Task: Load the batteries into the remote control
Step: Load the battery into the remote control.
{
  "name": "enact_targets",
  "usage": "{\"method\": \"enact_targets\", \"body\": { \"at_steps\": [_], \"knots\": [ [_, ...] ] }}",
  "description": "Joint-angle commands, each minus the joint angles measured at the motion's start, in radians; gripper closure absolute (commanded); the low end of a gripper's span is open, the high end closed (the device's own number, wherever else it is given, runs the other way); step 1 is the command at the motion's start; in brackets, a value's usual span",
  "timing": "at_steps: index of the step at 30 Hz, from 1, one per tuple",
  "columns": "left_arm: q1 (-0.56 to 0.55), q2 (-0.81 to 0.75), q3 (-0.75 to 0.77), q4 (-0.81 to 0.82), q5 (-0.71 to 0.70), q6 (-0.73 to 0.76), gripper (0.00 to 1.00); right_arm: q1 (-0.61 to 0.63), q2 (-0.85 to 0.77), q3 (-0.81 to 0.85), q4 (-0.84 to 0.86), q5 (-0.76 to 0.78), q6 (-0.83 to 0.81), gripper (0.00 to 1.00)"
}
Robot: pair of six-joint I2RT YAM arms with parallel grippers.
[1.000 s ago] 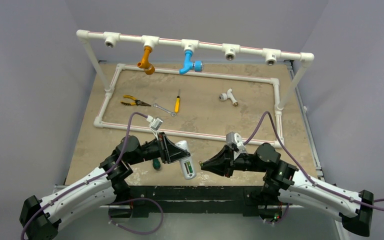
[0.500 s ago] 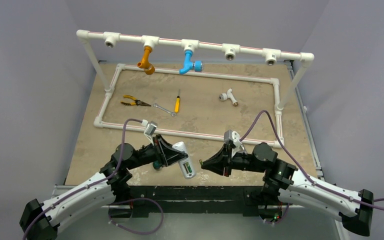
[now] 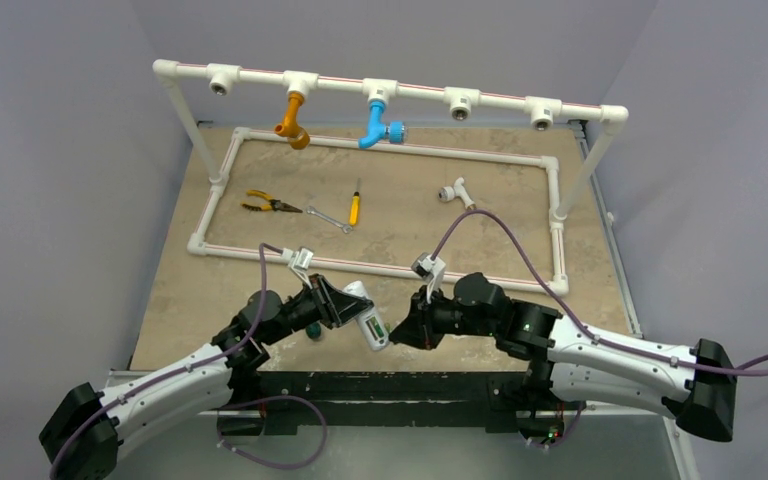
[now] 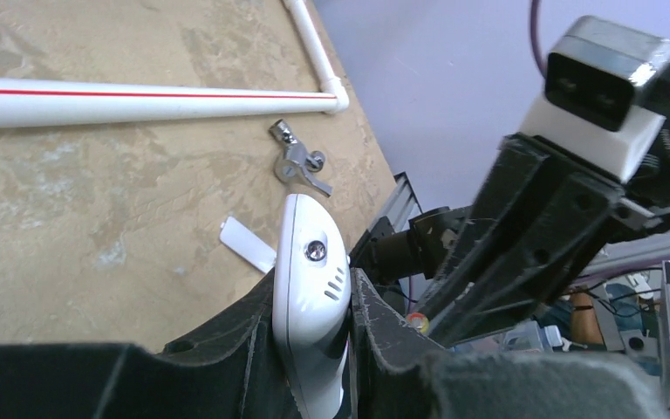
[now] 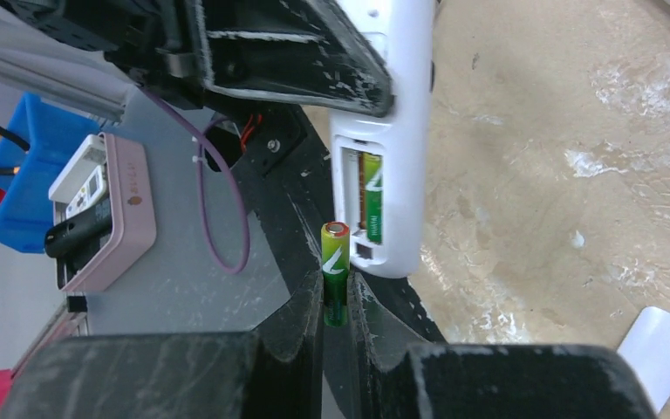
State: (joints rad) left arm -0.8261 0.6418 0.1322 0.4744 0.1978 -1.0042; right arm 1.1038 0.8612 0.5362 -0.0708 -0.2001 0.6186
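Right pincer point(image 5: 336, 295) clamps battery point(image 5: 335, 253), long axis parallel remote point(image 5: 399, 131).

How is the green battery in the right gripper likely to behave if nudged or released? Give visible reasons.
The battery is a smooth round cylinder, so it would probably roll on the flat table. Only its lower end sits in the right gripper, so it might pivot or slip.

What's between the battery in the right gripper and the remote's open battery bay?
Nothing: in the right wrist view only a narrow open gap separates the held battery from the remote control bay, which already holds a second battery.
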Motion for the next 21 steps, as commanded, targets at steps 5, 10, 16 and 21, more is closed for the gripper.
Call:
{"method": "enact_targets", "body": {
  "at_steps": [5,10,16,21],
  "knots": [
    [-0.003,0.030,-0.014,0.094,-0.073,-0.070,1.00,0.014,0.059,0.155,-0.167,0.075,0.070,1.00],
    [-0.002,0.048,-0.015,0.081,-0.100,-0.145,1.00,0.017,0.231,0.338,-0.423,0.090,0.011,1.00],
    [-0.002,0.058,-0.014,0.076,-0.094,-0.188,1.00,0.018,0.244,0.355,-0.396,0.126,-0.001,1.00],
    [-0.002,0.053,-0.002,0.044,-0.091,-0.197,1.00,0.019,0.286,0.385,-0.389,0.100,-0.017,1.00]
  ]
}}
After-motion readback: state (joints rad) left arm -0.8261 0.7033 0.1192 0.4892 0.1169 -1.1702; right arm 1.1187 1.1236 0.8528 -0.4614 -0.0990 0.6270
